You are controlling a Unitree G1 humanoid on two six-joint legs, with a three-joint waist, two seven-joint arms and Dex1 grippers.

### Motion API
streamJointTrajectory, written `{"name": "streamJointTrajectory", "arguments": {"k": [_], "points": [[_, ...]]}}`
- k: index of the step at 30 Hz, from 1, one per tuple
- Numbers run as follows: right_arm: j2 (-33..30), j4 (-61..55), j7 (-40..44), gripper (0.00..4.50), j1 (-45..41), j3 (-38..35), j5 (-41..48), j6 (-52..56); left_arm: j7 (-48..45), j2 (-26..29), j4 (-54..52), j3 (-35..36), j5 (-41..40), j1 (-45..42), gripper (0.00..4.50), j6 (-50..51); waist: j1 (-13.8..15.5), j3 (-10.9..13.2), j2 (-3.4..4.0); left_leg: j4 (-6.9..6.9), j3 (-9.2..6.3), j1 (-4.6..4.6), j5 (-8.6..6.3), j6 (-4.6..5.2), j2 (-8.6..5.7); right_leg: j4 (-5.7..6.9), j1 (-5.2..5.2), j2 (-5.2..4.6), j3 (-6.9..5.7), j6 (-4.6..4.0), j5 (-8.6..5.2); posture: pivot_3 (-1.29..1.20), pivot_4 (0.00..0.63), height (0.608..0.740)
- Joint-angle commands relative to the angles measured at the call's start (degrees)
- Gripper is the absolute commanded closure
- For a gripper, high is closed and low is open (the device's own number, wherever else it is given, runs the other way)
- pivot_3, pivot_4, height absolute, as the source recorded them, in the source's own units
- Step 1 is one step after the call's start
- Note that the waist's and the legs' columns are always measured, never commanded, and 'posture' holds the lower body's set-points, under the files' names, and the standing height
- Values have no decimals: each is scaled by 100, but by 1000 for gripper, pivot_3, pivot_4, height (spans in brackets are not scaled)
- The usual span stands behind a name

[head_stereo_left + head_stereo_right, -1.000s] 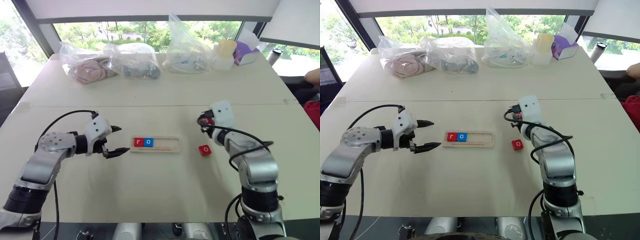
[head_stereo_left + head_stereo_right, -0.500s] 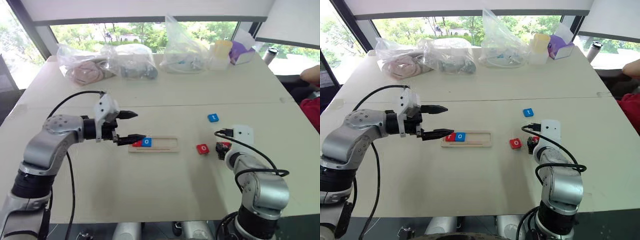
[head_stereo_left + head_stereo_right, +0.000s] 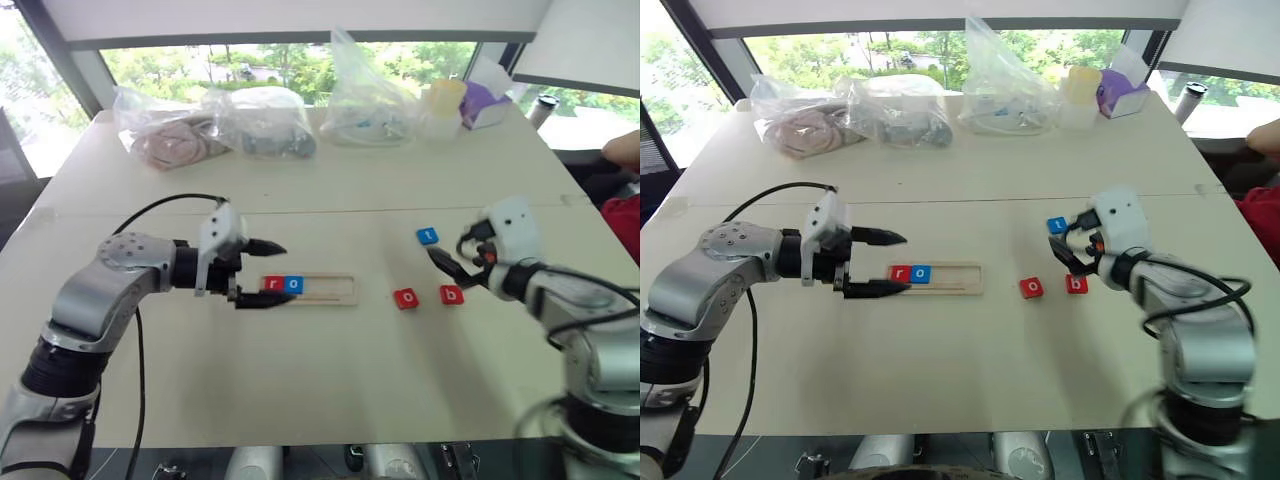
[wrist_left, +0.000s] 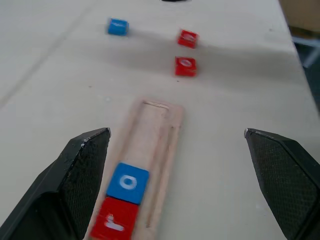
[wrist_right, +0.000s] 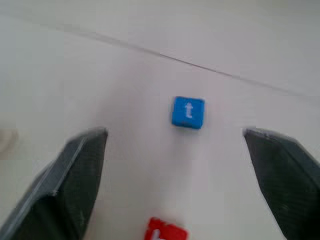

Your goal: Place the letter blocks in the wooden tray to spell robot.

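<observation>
The tray (image 3: 310,288) lies on the worktop (image 3: 300,370). A red r (image 3: 275,284) and a blue o (image 3: 294,284) sit at its left end. The left gripper (image 3: 265,272) is at that end, jaws open and empty. A red o (image 3: 406,298), red b (image 3: 451,295) and blue t (image 3: 427,236) lie loose right of the tray. The right gripper (image 3: 448,266) is pointed at the t, jaws open.

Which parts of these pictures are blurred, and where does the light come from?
Right wrist view: the red tile and both fingers look soft; the blue t tile is clearer. Left wrist view: far tiles blurred. Eye views: daylight enters through the windows behind the table.
</observation>
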Motion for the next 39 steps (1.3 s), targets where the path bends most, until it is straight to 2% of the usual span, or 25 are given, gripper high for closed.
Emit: {"name": "streamJointTrajectory", "arguments": {"k": [1, 4, 7, 15, 18, 21, 23, 26, 30, 32, 34, 36, 39], "points": [[-847, 1837, 1889, 85, 263, 192, 56, -3007, -408, 178, -269, -193, -33, -144, 0, -85, 31, 3, -5, 0, 6, 2, -2, 3, -1, -11, 6, -3, 1, -7, -8, 0, 150, 740], [-1036, 2977, 2484, 85, -4, 530, -23, -4382, -441, 206, -343, -194, -88, -201, 0, -32, -5, 15, -14, 12, 33, 6, -2, 3, 2, -15, 8, -2, 20, -20, 0, 0, 150, 740], [-1053, 3953, 2849, 85, -420, 902, -216, -5285, -404, 251, -485, -121, -160, -179, 0, 79, -51, 17, -17, 17, 36, 10, -1, 3, 3, -7, 8, 0, 28, -19, 3, 0, 150, 740], [-823, 5965, 3356, 85, -1285, 1523, -508, -6647, -80, 379, -667, 143, -201, 79, 0, 202, -63, 19, -20, 15, 37, 13, -1, 3, 3, 4, 3, 4, 49, -21, 23, 0, 150, 740], [-717, 6421, 3501, 852, -1459, 1623, -508, -6917, 68, 399, -708, 273, -264, 175, 0, 288, -60, 19, -22, 20, 38, 14, -1, 2, 3, 7, 4, 4, 53, -24, 23, 0, 150, 740], [-635, 6642, 3573, 2333, -1604, 1652, -522, -7049, 135, 488, -697, 389, -254, 271, 0, 292, -73, 18, -23, 25, 45, 21, 0, 1, 3, 12, 9, 4, 62, -21, 24, 0, 150, 740], [-609, 6599, 3632, 3328, -1609, 1648, -458, -6971, 135, 582, -660, 476, -257, 355, 0, 271, -76, 18, -23, 27, 53, 26, 0, 0, 3, 13, 9, 5, 69, -16, 26, 0, 150, 740], [-568, 6263, 3553, 3356, -1545, 1617, -365, -6548, 130, 706, -546, 598, -230, 472, 0, 213, -72, 18, -22, 26, 64, 33, 1, 0, 4, 17, 9, 6, 81, -13, 28, 0, 150, 740], [-281, 4803, 3221, 3356, -1618, 1611, 51, -4960, 116, 906, -240, 748, -49, 637, 0, 5, -102, 19, -21, 24, 74, 37, 1, 0, 9, 19, 4, 12, 92, -25, 37, 0, 150, 740], [193, 3857, 2800, 3356, -1937, 1823, 81, -4351, 120, 1093, -31, 896, 68, 785, 0, -87, -121, 20, -21, 15, 87, 42, 1, 0, 13, 26, -7, 19, 105, -27, 40, 0, 150, 740], [813, 3606, 1832, 3356, -2392, 2153, -566, -3924, 109, 1313, 139, 941, 335, 1118, 0, -324, -153, 22, -17, 13, 91, 37, 0, 0, 26, 34, -24, 38, 111, -25, 42, 0, 150, 740], [1149, 3438, 1684, 3356, -2650, 2488, -749, -3718, 199, 1278, 119, 1071, 288, 1351, 0, -319, -114, 22, -11, 14, 94, 33, 0, -1, 39, 32, -33, 55, 116, -28, 44, 0, 150, 740], [1585, 3194, 1830, 3356, -2905, 2939, -579, -3161, 406, 1171, -70, 1272, 155, 1545, 0, -192, 21, 21, -17, 14, 85, 8, 0, -1, 56, 26, -48, 61, 108, -44, 53, 0, 150, 740]]}}
